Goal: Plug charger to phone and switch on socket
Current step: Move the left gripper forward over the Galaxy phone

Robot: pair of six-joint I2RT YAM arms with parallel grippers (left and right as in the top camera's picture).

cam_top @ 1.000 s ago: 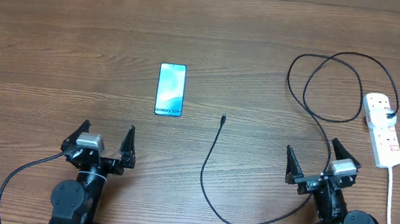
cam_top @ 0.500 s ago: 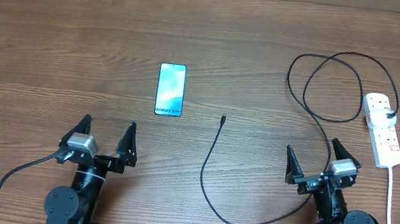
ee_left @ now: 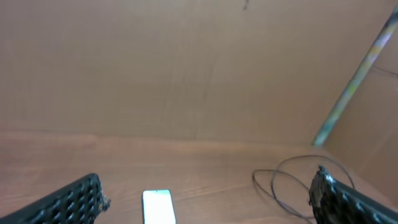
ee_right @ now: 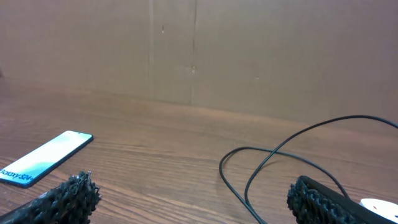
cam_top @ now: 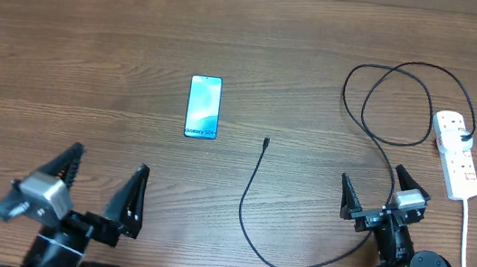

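Raising your left gripper [cam_top: 110, 160] and swinging it leftward within the last second, you began the task with its jaws spread wide and empty. Your right gripper [cam_top: 371, 181] stayed parked, also open. The charger [cam_top: 251, 177] lay unplugged just right of the phone [cam_top: 203, 106], with the socket [cam_top: 456, 153] far right.

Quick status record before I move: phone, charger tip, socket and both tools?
phone: flat on the table, screen up, nothing plugged in
charger tip: loose on the table, right of the phone, not touching it
charger cable: loops near the socket, far end reaches it
socket: right side of the table, white cord trailing to the near edge
switch state: too small to tell
left tool: open, empty, nearer than the phone
right tool: open, empty, left of the socket
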